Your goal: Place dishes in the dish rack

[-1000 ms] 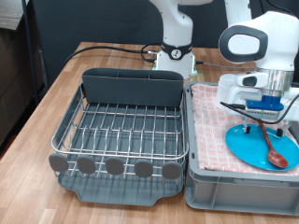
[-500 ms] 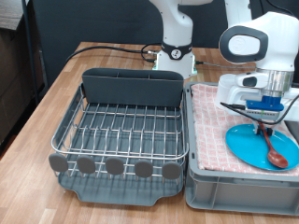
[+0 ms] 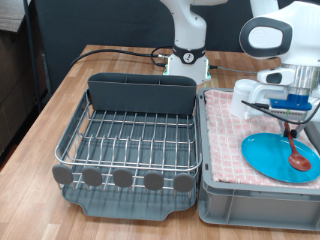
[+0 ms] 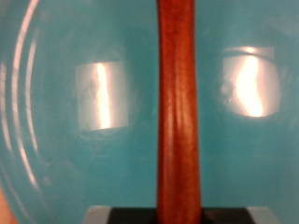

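Observation:
My gripper is shut on the handle of the reddish-brown wooden spoon. The spoon is held aslant with its bowl just above the light-blue plate. The plate lies in the grey crate lined with pink checked cloth, at the exterior view's right. In the wrist view the spoon handle runs down the middle, with the plate behind it. The silver wire dish rack on its grey tray stands at the left with nothing in it. The white cup is on the cloth, partly behind the gripper.
The rack's dark-grey caddy stands along its far side and round grey discs line its near edge. The robot base and a black cable are at the back of the wooden table.
The gripper has risen and moved a little to the exterior view's right. The spoon has come up off the plate, still slanted much as it lay before.

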`<state>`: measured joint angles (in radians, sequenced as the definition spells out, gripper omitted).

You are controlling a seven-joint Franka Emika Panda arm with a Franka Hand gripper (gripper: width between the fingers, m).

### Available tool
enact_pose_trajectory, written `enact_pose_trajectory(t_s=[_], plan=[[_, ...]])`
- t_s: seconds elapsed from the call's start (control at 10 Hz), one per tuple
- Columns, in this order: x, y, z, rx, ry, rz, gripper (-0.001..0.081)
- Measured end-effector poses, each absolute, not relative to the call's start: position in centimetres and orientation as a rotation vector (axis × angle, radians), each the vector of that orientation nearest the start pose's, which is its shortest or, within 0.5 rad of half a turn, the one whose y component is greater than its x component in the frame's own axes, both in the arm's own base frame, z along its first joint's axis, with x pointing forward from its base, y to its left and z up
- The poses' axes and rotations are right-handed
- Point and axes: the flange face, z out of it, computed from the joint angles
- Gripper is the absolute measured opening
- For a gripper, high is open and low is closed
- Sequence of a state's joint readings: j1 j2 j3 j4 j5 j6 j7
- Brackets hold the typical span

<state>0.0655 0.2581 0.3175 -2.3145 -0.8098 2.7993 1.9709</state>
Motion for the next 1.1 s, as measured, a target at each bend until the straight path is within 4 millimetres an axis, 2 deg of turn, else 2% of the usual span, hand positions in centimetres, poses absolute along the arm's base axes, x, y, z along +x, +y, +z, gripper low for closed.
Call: enact_pose_trajectory(t_s=[0.3, 0.6, 0.7, 0.8, 0.9, 1.1], plan=[[48.7, 22.7, 30.2, -2.656, 1.342, -0.524, 0.0093], [47.8, 21.1, 33.8, -2.548, 1.561, -0.494, 0.0092], [46.9, 20.5, 34.4, -2.513, 1.623, -0.486, 0.0092], [46.9, 20.6, 34.3, -2.525, 1.605, -0.488, 0.0092], [47.1, 20.0, 34.2, -2.486, 1.662, -0.501, 0.0092], [46.8, 17.1, 34.1, -2.285, 1.944, -0.552, 0.0092]])
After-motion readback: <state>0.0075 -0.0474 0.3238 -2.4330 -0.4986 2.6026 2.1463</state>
